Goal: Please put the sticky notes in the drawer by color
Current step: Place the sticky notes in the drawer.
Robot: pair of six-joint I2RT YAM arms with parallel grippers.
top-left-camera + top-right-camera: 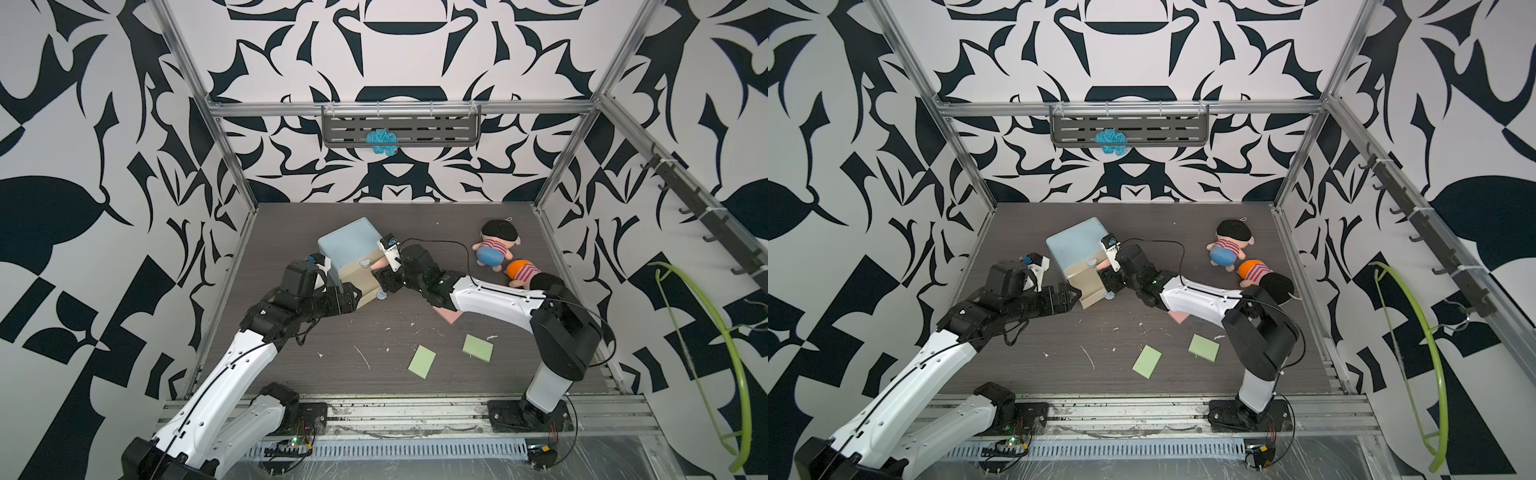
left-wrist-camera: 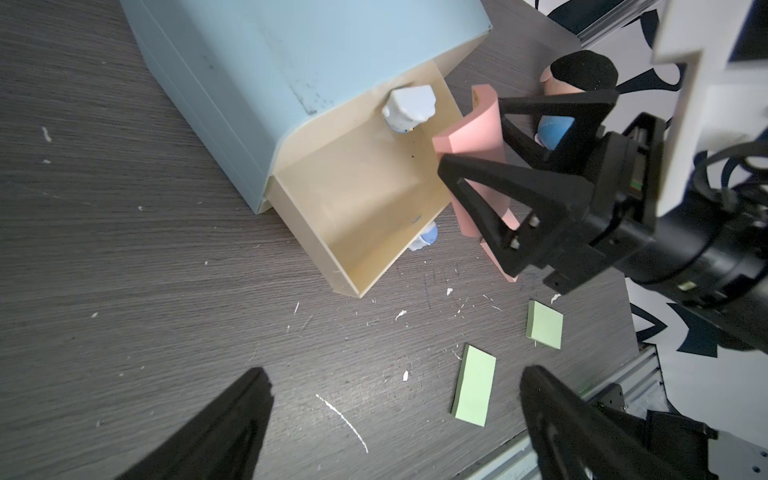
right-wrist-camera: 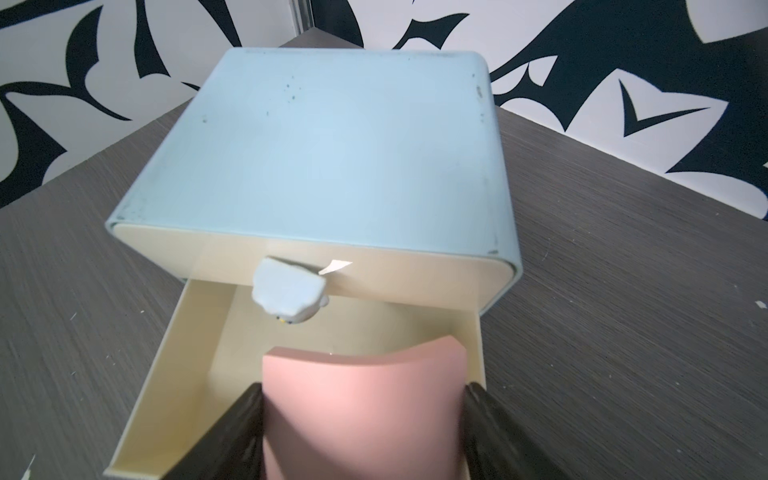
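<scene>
The pale blue drawer chest [image 1: 351,245] [image 3: 332,145] stands at the back left of the table. Its top drawer is shut, and the cream drawer below it [image 2: 361,216] [image 3: 199,374] is pulled out and looks empty. My right gripper [image 3: 363,390] [image 2: 473,133] is shut on a bowed pink sticky-note pad [image 3: 365,415] [image 2: 469,137], held over the open drawer's right side. Another pink pad [image 1: 446,318] lies partly under the right arm. Two light green pads [image 1: 422,361] [image 1: 478,348] lie flat nearer the front. My left gripper [image 2: 395,374] [image 1: 353,297] is open and holds nothing, beside the open drawer's left.
Two plush dolls [image 1: 498,245] [image 1: 525,274] lie at the back right, close to the right arm. White scraps dot the tabletop [image 1: 361,355]. A blue tuft [image 1: 382,141] sits on the back-wall rack, and a green hanger [image 1: 706,353] hangs on the right wall.
</scene>
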